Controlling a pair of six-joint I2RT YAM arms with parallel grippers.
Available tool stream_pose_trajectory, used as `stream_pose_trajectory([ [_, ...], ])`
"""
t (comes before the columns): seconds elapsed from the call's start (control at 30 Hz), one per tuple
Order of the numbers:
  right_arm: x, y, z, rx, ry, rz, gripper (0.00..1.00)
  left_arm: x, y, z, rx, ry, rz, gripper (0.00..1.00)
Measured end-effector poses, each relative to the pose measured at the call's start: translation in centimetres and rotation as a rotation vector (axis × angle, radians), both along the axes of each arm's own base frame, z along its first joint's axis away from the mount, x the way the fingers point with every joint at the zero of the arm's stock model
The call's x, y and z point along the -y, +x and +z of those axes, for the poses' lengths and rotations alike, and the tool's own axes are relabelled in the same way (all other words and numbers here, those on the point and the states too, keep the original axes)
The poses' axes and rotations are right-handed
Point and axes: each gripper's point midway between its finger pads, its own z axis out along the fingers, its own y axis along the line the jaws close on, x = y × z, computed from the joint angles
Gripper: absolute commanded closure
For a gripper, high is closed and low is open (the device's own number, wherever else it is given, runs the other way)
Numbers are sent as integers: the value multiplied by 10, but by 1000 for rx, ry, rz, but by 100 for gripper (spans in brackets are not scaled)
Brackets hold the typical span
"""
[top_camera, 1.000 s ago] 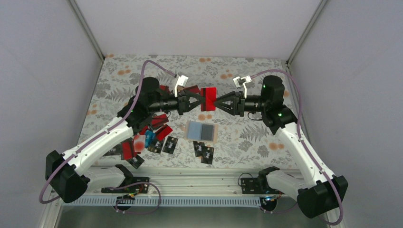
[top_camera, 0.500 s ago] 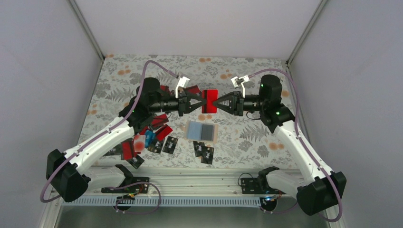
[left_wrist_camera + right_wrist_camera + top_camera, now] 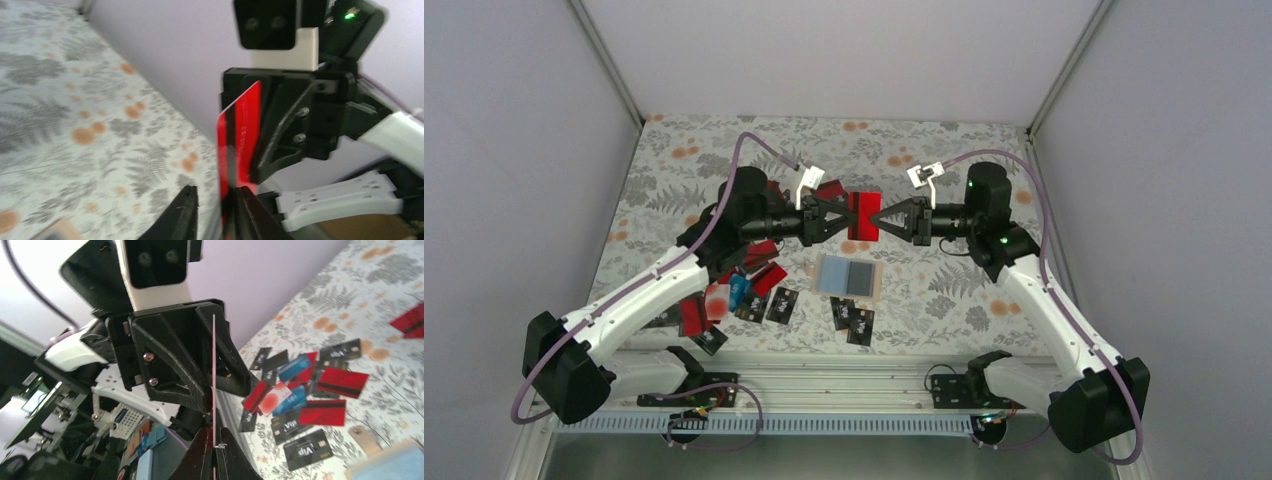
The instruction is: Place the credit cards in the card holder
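Note:
A red credit card [image 3: 862,216] hangs in mid-air between my two grippers, above the back of the table. My right gripper [image 3: 882,217] is shut on its right edge; in the right wrist view the card [image 3: 213,365] shows edge-on as a thin line between the closed fingers of the gripper [image 3: 214,432]. My left gripper [image 3: 842,218] is open around the card's left edge; in the left wrist view the card [image 3: 240,140] lies against one finger with a gap to the other, between the tips of the gripper [image 3: 215,192]. The card holder [image 3: 849,277] lies open on the table, grey-blue inside up.
A heap of red, black and blue cards [image 3: 744,285] lies left of the holder, also in the right wrist view [image 3: 310,390]. Two black cards [image 3: 852,318] lie in front of the holder. More red cards [image 3: 829,188] lie behind the left gripper. White walls close in the table.

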Motion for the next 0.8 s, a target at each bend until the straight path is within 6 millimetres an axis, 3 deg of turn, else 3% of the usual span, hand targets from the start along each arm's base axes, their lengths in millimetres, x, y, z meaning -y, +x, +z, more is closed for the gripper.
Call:
stream_pose_trajectory([
  [0.37, 13, 39, -82, -223, -198, -254, 96, -44, 19, -107, -134, 316, 262, 67],
  [0.4, 20, 46, -101, -281, -247, -332, 96, -47, 21, -114, -142, 344, 283, 67],
  [0.43, 21, 46, -102, -284, -250, -335, 96, -55, 28, -134, -165, 414, 335, 67],
  [0.5, 24, 47, -118, -331, -272, -363, 96, -59, 33, -151, -186, 463, 363, 67],
  [0.7, 32, 34, -197, -590, -381, -394, 96, -72, 40, -211, -274, 639, 416, 67],
  [0.8, 32, 28, -219, -674, -407, -389, 96, -78, 40, -237, -315, 721, 426, 68],
])
